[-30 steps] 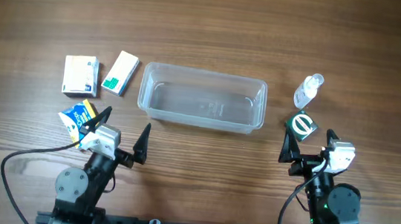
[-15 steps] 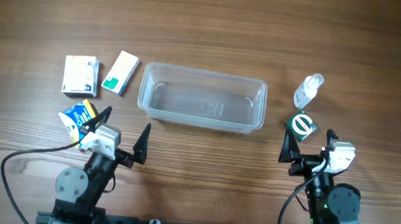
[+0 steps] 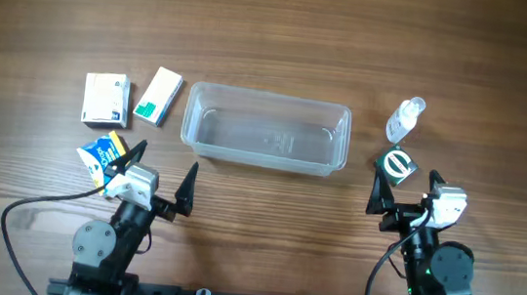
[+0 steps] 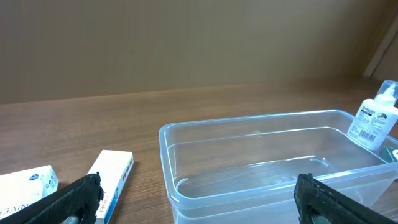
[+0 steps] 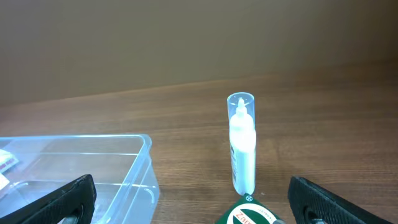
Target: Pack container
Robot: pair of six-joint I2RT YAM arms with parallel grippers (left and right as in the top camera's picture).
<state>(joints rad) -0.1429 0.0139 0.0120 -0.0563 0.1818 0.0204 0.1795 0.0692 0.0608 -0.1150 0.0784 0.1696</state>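
Both end effectors hang released, holding nothing: the left end effector point(image 3: 164, 163) and the right end effector point(image 3: 405, 187) each sit low at the near edge with fingers spread wide. The wooden desk point(image 3: 276, 31) carries everything. In the middle of it stands the container point(image 3: 192, 125), clear and empty, lengthwise across the view, between the two arms and a little beyond them.

To its left lie three items: a squarish white box point(image 3: 106, 99), a slim white-and-green box point(image 3: 159, 95) just beside the container's end, and a blue-and-yellow packet point(image 3: 101, 155) right by the left end effector's outer finger. To the right, a small green box point(image 3: 397, 166) sits just ahead of the right fingers, and a clear bottle point(image 3: 405, 120) stands upright beyond it.

From where I stand, packing has not begun; this looks like the first pick. The green box seems the handiest start: the right arm would need to drop over it, close squarely on its sides, then lift over the container's rim.
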